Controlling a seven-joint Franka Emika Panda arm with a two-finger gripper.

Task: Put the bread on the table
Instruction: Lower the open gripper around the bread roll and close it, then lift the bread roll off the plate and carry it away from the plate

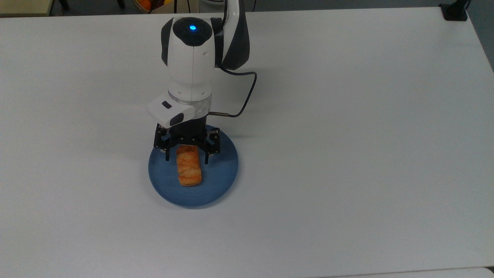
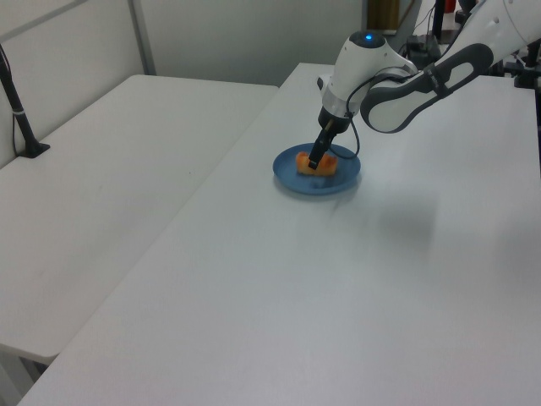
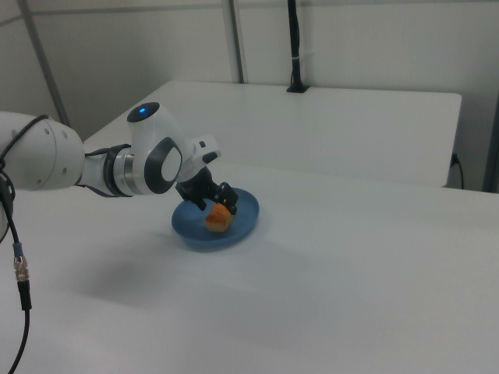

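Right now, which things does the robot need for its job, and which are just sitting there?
Needed:
bread
table
gripper, open, a finger on each side of the bread

Just there:
blue plate, under the bread
black post on the next table

The gripper point(image 1: 186, 157) covers the far end of the bread point(image 1: 189, 170) in the top view, hiding whether the fingers point(image 1: 167, 156) touch the crust. In the left view the gripper point(image 2: 314, 161) crosses the bread point(image 2: 316, 163). The arm point(image 3: 47, 160) is cut off at the right view's left edge, and the desk point(image 1: 347, 135) runs past the top view's edges.
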